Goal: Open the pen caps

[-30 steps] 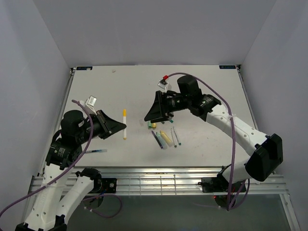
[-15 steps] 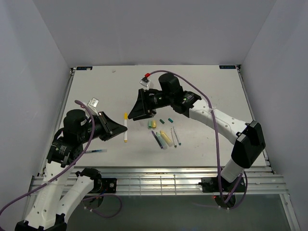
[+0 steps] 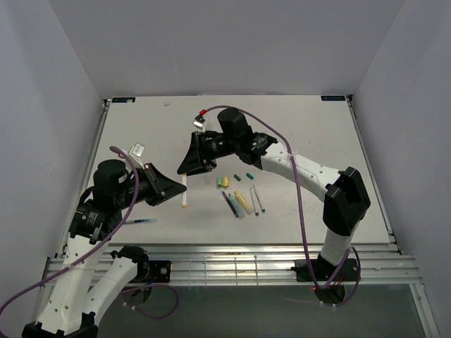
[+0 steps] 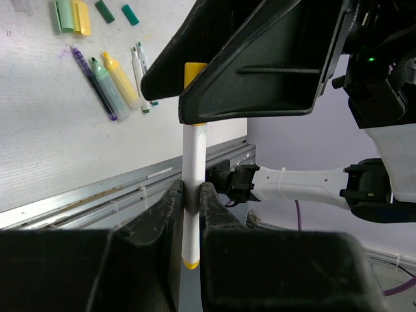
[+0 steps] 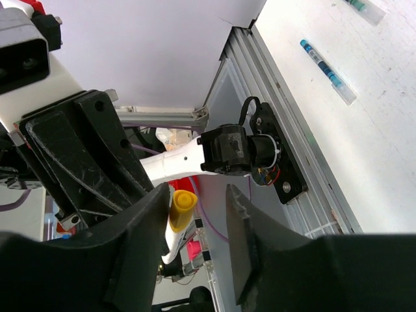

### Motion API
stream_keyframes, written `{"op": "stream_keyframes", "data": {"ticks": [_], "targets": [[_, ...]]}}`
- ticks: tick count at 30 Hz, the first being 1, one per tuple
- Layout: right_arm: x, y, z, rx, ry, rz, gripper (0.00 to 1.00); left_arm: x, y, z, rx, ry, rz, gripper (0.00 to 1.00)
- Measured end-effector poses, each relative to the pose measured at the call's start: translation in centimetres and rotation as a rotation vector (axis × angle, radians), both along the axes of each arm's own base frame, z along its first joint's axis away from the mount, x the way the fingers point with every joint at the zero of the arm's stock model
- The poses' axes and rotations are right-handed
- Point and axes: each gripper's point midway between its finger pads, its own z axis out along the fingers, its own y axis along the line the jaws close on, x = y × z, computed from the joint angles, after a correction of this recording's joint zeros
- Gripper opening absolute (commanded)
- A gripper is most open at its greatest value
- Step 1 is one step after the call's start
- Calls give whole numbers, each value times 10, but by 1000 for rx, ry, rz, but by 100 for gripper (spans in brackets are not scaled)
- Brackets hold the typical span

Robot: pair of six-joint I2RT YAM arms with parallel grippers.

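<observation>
The left pincer (image 4: 190,195) is closed narrow on the white pen (image 4: 193,162) and holds it by the middle of the body. In the top view the pen is over the left-middle part of the counter (image 3: 296,127), and its length runs from near to far.

The capped yellow end (image 5: 182,207) is the far end of the pen. It stands between the two fingers of the right pincer (image 5: 197,195). This pincer is half open around the cap. The cap is close to one finger, and a clear gap shows to the other finger, so it is not yet clamped.

To the right of the pen, other caps lie loose on the counter. A pale green cap (image 3: 220,182) and a loose yellow cap (image 3: 226,182) lie side by side, and two dark teal caps (image 3: 238,177) lie just to their right. Nearer than these lies a small group of pens and highlighters (image 3: 243,203). A blue pen (image 3: 141,221) lies alone at the near left.
</observation>
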Motion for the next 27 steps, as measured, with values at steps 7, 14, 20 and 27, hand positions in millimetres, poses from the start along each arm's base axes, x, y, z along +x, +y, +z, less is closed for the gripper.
{"op": "stream_keyframes", "data": {"ticks": [7, 14, 20, 27], "targets": [[-6, 4, 6, 20, 20, 17, 8, -2, 0, -4, 2, 18, -1, 27], [-6, 7, 11, 42, 26, 15, 8, -2, 1, -7, -4, 26, 8, 61], [-6, 10, 20, 75, 26, 13, 8, -1, -2, -17, -1, 56, -5, 47], [-4, 14, 16, 73, 39, 4, 8, 0, -8, -11, -24, 31, -42, 25]]}}
